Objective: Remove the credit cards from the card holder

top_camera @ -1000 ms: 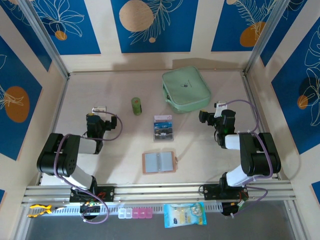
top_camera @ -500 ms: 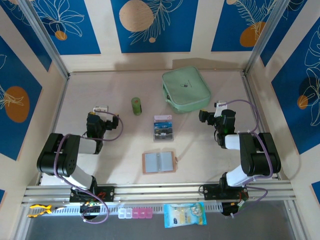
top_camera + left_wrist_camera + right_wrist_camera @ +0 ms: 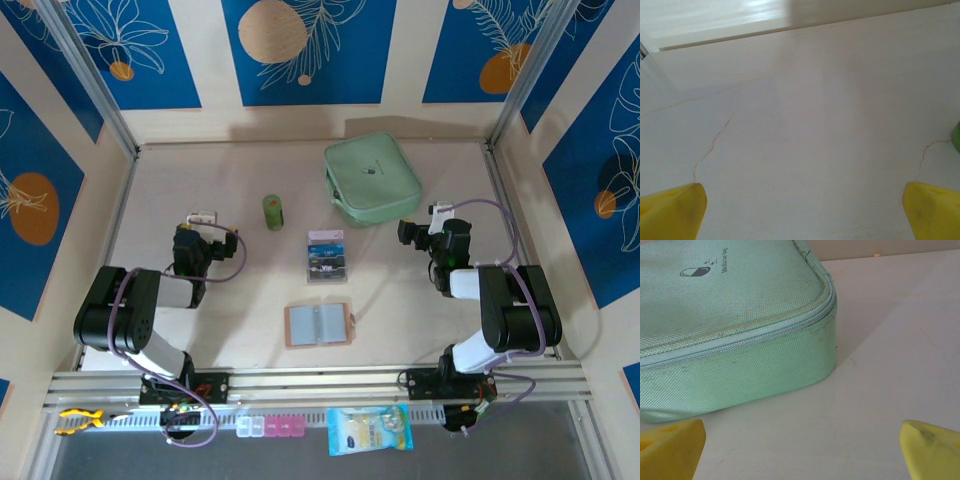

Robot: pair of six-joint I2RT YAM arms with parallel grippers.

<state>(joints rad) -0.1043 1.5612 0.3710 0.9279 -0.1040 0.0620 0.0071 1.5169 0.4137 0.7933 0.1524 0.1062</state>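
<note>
Our left pincer [image 3: 800, 212] gaped empty over bare surface [image 3: 805, 125], our right pincer [image 3: 800, 447] gaped empty beside the case [image 3: 730, 315]. Between the arms we saw the holder [image 3: 318, 325] lying open, the cards [image 3: 326, 257] just beyond it

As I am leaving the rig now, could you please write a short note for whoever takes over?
Left gripper: open, empty, over bare table.
Right gripper: open, empty, facing the mint-green fabric zip case.
Tan-pink leather card holder: lies open and flat near the table's front centre; grey slots look empty.
Blue, dark and pale plastic credit cards: together on the table beyond the holder, apart from it.
Done: cards appear out. Left: probably nothing; check the slots closely.
</note>
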